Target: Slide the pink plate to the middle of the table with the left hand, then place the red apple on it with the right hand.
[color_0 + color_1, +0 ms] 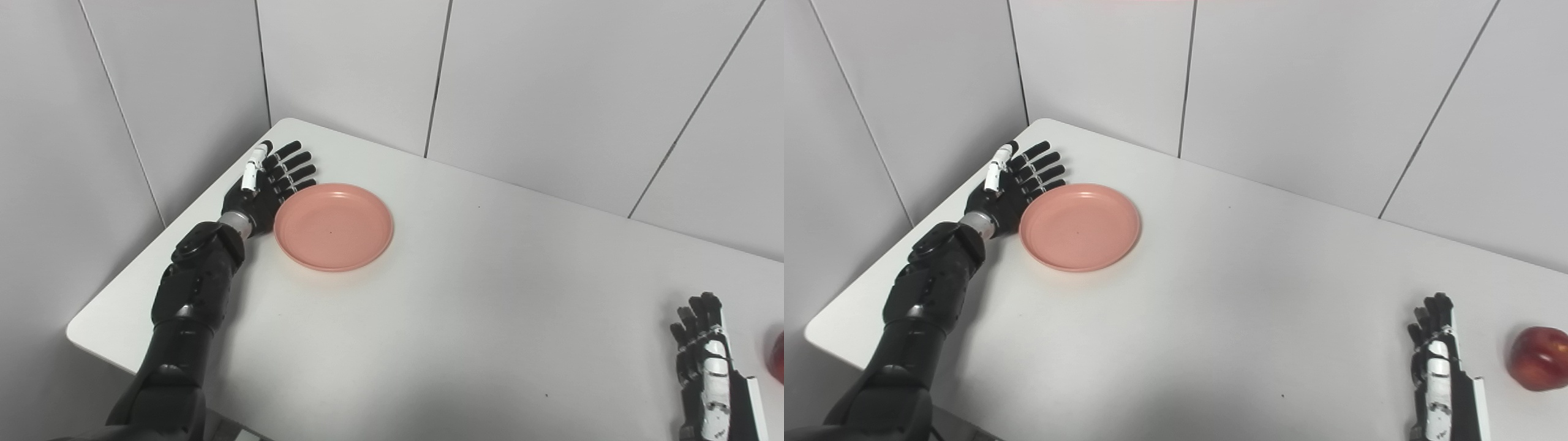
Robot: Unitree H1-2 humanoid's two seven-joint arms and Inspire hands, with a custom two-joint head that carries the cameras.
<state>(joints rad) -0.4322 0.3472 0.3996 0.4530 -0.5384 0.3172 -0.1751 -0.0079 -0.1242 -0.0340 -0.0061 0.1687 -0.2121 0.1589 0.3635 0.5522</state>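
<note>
The plate (333,226), pink, shallow and empty, lies flat on the table (465,318) toward its far left corner, well short of the middle. My left hand (267,184) stands just beside the plate's left rim, fingers (298,164) straight and spread apart, holding nothing; whether palm and rim already touch I cannot tell. The apple (1538,358) sits at the near right, well apart from the plate and cut by the frame edge in the left eye view. My right hand (1438,361) rests on the table just left of the apple, fingers extended and close together, empty, not touching the fruit.

Step in hand, as I judge it: the slide, barely begun or not yet begun. To do it well I should keep the palm upright as a flat blade against the rim, low enough that the rim cannot slip under it, and push rightward and slightly toward me through the plate's centre line. An off-centre push would likely spin the plate away from the palm. A slow, even push should stop it overshooting the middle. The right hand waits.
</note>
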